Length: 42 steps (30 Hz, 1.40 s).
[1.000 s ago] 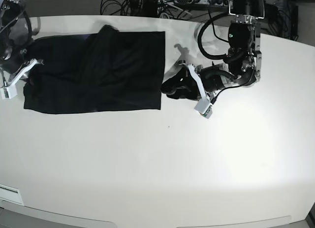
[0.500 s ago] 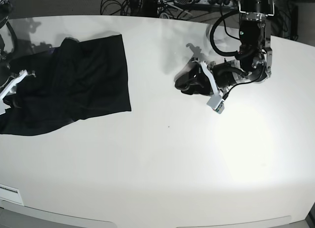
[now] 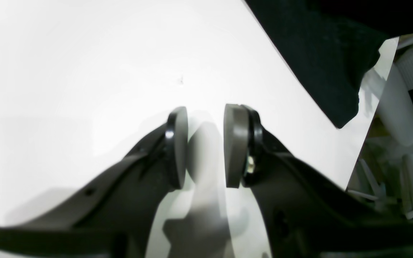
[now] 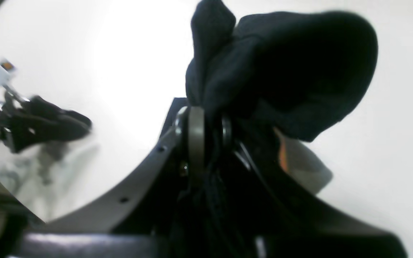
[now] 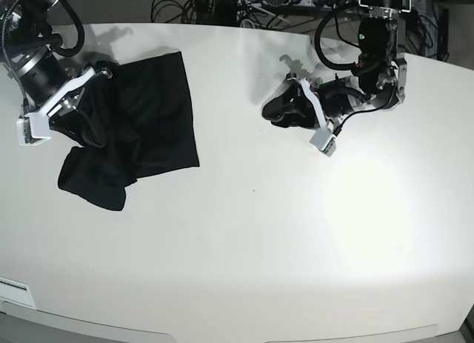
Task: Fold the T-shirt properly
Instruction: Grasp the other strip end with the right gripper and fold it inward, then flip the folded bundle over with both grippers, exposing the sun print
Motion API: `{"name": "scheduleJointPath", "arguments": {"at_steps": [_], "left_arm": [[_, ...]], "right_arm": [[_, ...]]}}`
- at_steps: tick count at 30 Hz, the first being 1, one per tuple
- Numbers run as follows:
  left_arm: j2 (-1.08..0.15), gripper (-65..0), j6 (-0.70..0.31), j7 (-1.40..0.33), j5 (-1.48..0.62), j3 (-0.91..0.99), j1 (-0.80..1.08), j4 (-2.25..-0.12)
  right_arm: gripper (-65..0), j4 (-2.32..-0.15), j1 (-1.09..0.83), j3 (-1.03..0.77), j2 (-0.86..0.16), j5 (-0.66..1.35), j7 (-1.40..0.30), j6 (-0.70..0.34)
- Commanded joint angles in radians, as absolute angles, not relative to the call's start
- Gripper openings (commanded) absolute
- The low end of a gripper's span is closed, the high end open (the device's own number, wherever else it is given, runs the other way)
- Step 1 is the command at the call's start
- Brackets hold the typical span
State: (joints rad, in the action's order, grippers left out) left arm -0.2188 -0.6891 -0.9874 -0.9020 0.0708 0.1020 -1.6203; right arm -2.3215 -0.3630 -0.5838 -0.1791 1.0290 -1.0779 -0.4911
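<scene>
Here the T-shirt lies bunched and partly folded near the far left corner of the white table, plain black side up, with a rumpled lobe of cloth trailing toward the near edge. The right gripper sits over the shirt's left part, and in the right wrist view its jaws are clamped on a thick wad of the black cloth, which bulges up and out beyond the pads; a sliver of orange print shows just under the fold. The left gripper hangs well above bare tabletop toward the far right side, well apart from the shirt. From its own camera, the left gripper has its jaws only narrowly parted, nothing between them, and the shirt's edge shows beyond. Cables lie past the far edge.
</scene>
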Motion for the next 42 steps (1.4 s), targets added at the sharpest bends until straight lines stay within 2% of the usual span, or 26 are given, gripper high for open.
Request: {"name": "scheduleJointPath", "arguments": {"at_steps": [1, 7, 13, 16, 17, 18, 19, 22, 25, 26, 27, 30, 33, 36, 42], "left_arm": [[-0.224, -45.5, -0.696, -0.965, -0.935, 0.073, 0.091, -1.636], [-0.224, -45.5, -0.696, -0.966, -0.955, 0.073, 0.091, -1.636], [-0.224, -45.5, -0.696, -0.966, -0.957, 0.073, 0.091, -1.636], [-0.224, -45.5, -0.696, -0.966, -0.972, 0.073, 0.091, -1.636], [-0.224, -45.5, -0.696, -0.966, -0.981, 0.073, 0.091, -1.636], [-0.224, -45.5, -0.696, -0.966, -0.990, 0.073, 0.091, -1.636], [-0.224, -45.5, -0.696, -0.966, -0.998, 0.073, 0.091, -1.636], [-0.224, -45.5, -0.696, -0.966, -1.008, 0.073, 0.091, -1.636], [-0.224, -45.5, -0.696, -0.966, -1.008, 0.073, 0.091, -1.636], [-0.224, -46.5, -0.696, -0.966, -1.008, 0.073, 0.091, -1.636], [-0.224, -49.6, -0.696, -0.967, -1.008, 0.073, 0.091, -1.636], [-0.224, -65.0, -0.696, -0.979, -1.024, 0.073, 0.091, -1.636], [-0.224, -65.0, -0.696, -0.981, -1.046, 0.073, 0.091, -1.636], [-0.224, -65.0, -0.697, -0.986, -1.069, 0.072, 0.091, -1.636], [-0.222, -65.0, -0.698, -1.147, -1.383, 0.021, 0.060, -1.683]], "right_arm": [[-65.0, -2.336, -0.357, -0.590, -0.172, 1.050, -1.049, -0.498], [-65.0, -2.334, -0.357, -0.589, -0.091, 1.050, -1.049, -0.529], [-63.9, -2.332, -0.357, -0.556, -0.072, 1.052, -1.052, -0.531], [-30.6, -2.327, -0.357, -0.461, -0.074, 1.052, -1.052, -0.535], [-24.1, -2.327, -0.355, -0.421, -0.081, 1.067, -1.053, -0.563], [-22.6, -2.327, -0.353, -0.378, -0.091, 1.093, -1.060, -0.621], [-22.8, -2.328, -0.351, -0.333, -0.104, 1.124, -1.067, -0.688], [-22.8, -2.328, -0.316, -0.223, -0.139, 1.142, -1.068, -0.698], [-23.9, -2.328, -0.262, -0.197, -0.139, 1.060, -1.067, -0.698], [-27.8, -2.328, -0.246, -0.199, -0.141, 1.023, -1.065, -0.698], [-34.7, -2.328, -0.234, -0.205, -0.150, 0.988, -1.052, -0.698], [-65.0, -2.327, -0.227, -0.238, -0.181, 0.864, -0.978, -0.698], [-65.0, -2.327, -0.237, -0.295, -0.205, 0.784, -0.928, -0.619], [-65.0, -2.327, -0.273, -0.352, -0.224, 0.739, -0.872, -0.616], [-65.0, -2.229, -0.282, -0.341, -0.269, 0.704, -0.777, -0.603]]}}
